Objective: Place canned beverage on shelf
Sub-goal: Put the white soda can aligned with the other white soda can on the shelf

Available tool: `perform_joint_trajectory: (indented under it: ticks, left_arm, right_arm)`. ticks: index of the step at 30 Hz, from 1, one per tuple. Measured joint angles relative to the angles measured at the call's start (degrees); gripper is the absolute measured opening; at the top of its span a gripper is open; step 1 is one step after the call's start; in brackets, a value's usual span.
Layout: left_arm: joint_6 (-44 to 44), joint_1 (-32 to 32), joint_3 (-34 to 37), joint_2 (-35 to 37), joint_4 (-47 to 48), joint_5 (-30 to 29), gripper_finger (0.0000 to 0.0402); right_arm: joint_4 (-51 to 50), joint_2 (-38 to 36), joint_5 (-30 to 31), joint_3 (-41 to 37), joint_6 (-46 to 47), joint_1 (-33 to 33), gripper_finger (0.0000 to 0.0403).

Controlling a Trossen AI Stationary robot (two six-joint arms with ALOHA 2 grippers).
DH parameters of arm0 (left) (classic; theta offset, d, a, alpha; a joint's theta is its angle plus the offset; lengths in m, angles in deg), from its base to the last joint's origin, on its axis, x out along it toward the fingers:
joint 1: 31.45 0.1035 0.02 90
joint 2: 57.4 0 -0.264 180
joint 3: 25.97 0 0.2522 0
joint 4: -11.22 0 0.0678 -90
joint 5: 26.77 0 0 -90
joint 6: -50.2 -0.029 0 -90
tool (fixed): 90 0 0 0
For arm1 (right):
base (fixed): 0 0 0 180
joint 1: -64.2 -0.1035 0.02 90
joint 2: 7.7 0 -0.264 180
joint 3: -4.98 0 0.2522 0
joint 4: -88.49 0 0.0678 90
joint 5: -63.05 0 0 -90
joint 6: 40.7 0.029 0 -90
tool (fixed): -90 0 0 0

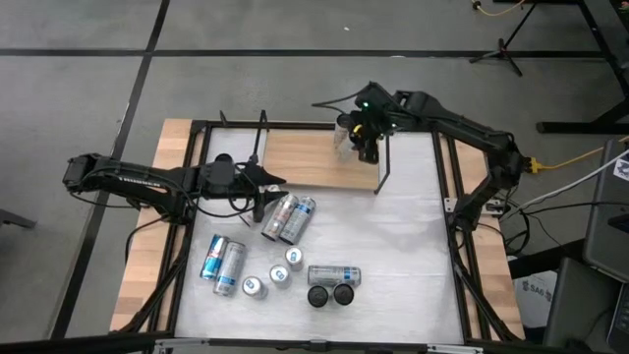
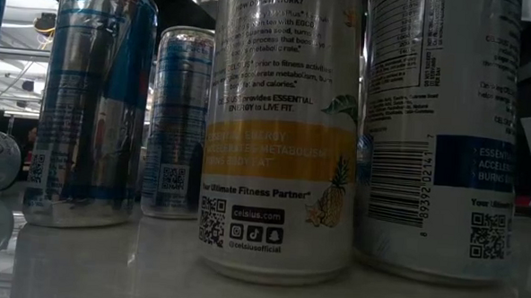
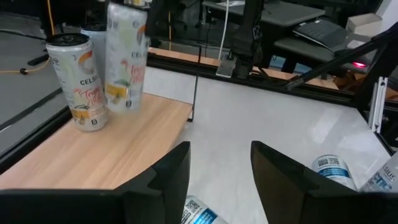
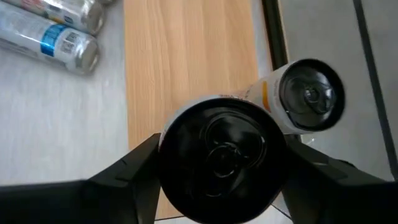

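I have two Celsius cans (image 3: 79, 81) standing on the shelf (image 1: 305, 157) at upper centre, my right gripper (image 4: 217, 165) clamps a third can (image 3: 126, 56) above them, the left gripper (image 3: 221, 171) waits open and empty, and the remaining cans (image 1: 280, 258) lie lower left.

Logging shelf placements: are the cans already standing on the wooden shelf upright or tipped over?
Upright. The cans stand on their bases on the shelf, top rims up; the right wrist view looks down on one round lid.

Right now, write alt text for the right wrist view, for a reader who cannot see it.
The right gripper holds a can seen top-down between its dark fingers, over the light wooden shelf. A second can stands on the shelf just beside it. Two silver cans lie on the white tabletop beyond the board.
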Motion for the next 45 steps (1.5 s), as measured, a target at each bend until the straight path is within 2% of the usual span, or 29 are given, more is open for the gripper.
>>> perform_joint_trajectory:
  ticks: [13,45]
  left_arm:
    - [0.02,0.00,-0.01,0.00,-0.04,0.00,0.0160]
    - [0.02,0.00,-0.02,0.00,-0.04,0.00,0.0160]
  right_arm:
    - [0.35,6.69,0.42,-0.07,-0.45,0.12,0.0252]
    - [1.00,7.15,0.55,0.00,-2.37,0.12,0.0253]
